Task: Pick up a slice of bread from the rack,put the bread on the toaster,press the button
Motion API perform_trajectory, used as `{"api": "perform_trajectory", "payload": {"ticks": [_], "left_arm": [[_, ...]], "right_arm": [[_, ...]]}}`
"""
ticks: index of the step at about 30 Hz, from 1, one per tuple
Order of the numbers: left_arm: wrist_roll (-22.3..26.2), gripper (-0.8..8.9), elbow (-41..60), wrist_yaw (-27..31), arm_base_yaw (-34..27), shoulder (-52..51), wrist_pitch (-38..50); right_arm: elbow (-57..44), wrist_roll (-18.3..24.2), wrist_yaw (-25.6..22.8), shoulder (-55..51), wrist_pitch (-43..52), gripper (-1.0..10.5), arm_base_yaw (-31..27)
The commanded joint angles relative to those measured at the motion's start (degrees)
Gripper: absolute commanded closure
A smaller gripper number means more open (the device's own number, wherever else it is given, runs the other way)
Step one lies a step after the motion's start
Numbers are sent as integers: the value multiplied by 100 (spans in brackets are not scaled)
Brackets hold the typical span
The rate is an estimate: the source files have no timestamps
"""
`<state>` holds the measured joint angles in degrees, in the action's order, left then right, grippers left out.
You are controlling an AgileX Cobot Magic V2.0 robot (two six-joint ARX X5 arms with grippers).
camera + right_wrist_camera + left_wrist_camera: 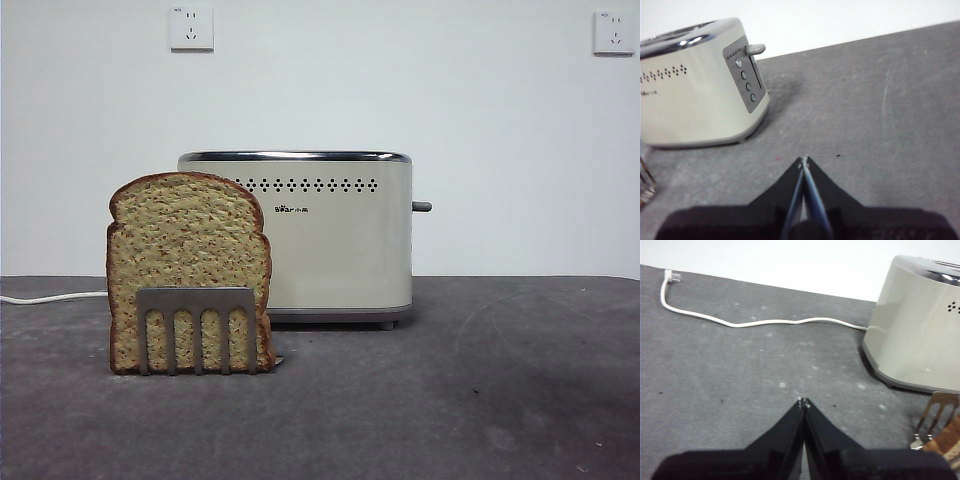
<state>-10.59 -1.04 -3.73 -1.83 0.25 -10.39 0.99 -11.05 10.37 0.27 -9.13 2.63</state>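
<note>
Across the dark grey surface [500, 390], nothing of the task is done yet. Toaster [300, 235] stands toward the rear, cream body, chrome top rim, long side facing the front camera; its white cord [765, 322] trails away, unplugged end lying loose on the surface. Slice of bread [188, 240] stands upright in the rack [196, 325], in front of the toaster and overlapping the end opposite the button; domed top sits a little below the toaster's rim. Button [422, 206] projects sideways from the narrow end, in its raised position, above a column of small round controls seen in the right wrist view.

Left gripper [803, 402] hovers over bare surface, fingers pressed together, holding nothing; rack corner and a bit of crust show at the edge of its view. Right gripper [804, 160] hovers beside the toaster's button end, fingers likewise closed and empty.

Step in hand, by judgement: pick the slice. Left arm is nearer. Fingers must open wider than the slice's thickness, come down over the dome, pinch the flat faces above the rack plate, then lift straight up so the crust clears the comb slots without tipping the light rack.
</note>
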Motion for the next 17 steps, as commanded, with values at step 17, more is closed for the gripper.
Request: {"api": "perform_trajectory", "payload": {"ticks": [17], "left_arm": [[-636,822,-1532,-1316,-13,459,-365]], "right_arm": [[1655,-1340,483,1309,-87,959,7]]}}
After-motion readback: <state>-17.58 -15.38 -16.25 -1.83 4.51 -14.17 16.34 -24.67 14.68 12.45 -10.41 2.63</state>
